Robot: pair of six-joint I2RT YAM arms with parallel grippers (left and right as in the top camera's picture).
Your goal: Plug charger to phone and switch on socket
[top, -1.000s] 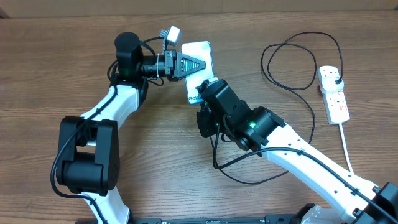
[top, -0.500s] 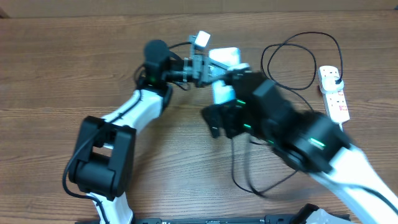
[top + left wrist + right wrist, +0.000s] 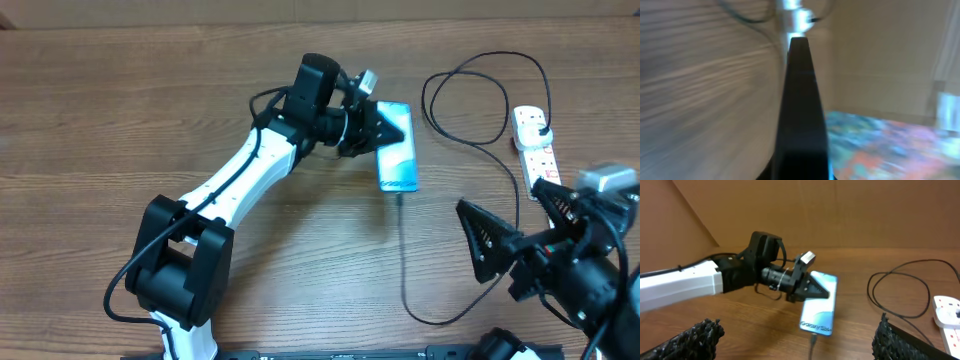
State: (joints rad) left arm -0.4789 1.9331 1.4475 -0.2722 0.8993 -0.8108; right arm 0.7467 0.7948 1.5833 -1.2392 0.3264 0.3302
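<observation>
Phone [image 3: 398, 165], left edge under left tool [image 3: 396, 127]

Even, soft room light; only faint shadows on bench [image 3: 90, 120].
Overhead sharp. Left wrist view heavily motion-smeared. Right wrist view clear, bottom corners out of focus.

Left arm [image 3: 250, 165] stretched forward, left gripper [image 3: 385, 125] low, jaw gap unclear; right gripper [image 3: 500, 205] raised, fingers [image 3: 705, 337] spread wide
</observation>
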